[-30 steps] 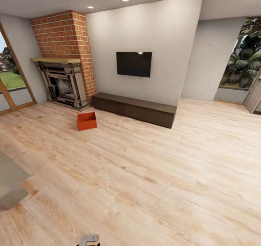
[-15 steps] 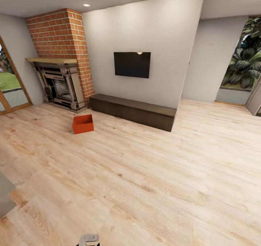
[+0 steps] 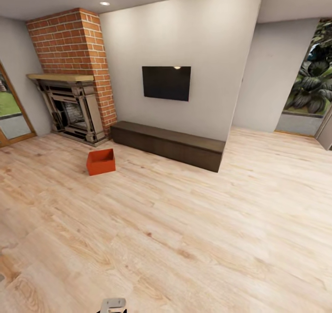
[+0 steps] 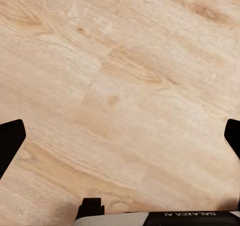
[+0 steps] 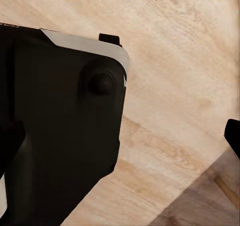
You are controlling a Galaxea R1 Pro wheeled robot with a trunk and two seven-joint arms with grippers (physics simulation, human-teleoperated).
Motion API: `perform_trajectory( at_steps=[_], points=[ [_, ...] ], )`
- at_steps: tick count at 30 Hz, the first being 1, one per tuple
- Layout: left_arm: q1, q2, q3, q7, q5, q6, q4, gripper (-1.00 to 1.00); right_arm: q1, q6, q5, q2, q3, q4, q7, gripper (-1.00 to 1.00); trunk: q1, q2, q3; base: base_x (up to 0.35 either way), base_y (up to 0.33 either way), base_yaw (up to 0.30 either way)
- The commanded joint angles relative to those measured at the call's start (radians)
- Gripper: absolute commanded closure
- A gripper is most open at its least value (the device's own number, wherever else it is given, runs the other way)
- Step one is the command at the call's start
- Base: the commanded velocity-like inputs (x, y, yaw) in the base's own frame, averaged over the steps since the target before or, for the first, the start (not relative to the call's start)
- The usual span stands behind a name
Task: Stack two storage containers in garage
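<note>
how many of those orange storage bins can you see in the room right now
1. A single storage container sits on the wood floor, in front of the brick fireplace and near the left end of the long dark cabinet. The second may be outside the camera's view.

left pincer (image 4: 120,136) fingertips cut off at frame edges, container (image 3: 101,161) interior unclear

One text can be read: "GALAXEA AI", printed in pale letters on the robot's black body panel (image 4: 165,217). It appears upside down in the left wrist view.
</note>
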Motion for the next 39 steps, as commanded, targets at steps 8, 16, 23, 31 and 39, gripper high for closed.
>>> perform_trajectory(
  at_steps=[8,16,23,31,39],
  points=[
    [-0.002,0.000,-0.008,0.000,0.010,-0.004,0.001,-1.00,-0.002,0.003,0.005,0.000,0.007,0.002,-0.004,-1.00,0.001,-0.001,-0.002,0.342,-0.074,0.000],
    [-0.001,0.000,-0.008,0.000,0.011,-0.004,0.001,-1.00,-0.002,0.003,0.005,0.000,0.007,0.002,-0.004,-1.00,0.001,-0.001,-0.002,0.343,-0.046,0.000],
    [-0.001,-0.001,-0.009,0.000,0.010,-0.004,0.001,-1.00,-0.002,0.003,0.005,0.001,0.007,0.002,-0.004,-1.00,0.001,-0.001,-0.002,0.343,-0.006,0.000],
    [-0.001,-0.001,-0.009,0.000,0.010,-0.004,0.001,-1.00,-0.002,0.003,0.006,0.001,0.007,0.002,-0.004,-1.00,0.001,-0.001,-0.002,0.343,0.000,0.000],
    [-0.001,-0.001,-0.010,0.000,0.009,-0.004,0.001,-1.00,-0.002,0.003,0.004,-0.001,0.007,0.003,-0.004,-1.00,0.001,-0.001,-0.002,0.343,0.000,0.000]
  ],
)
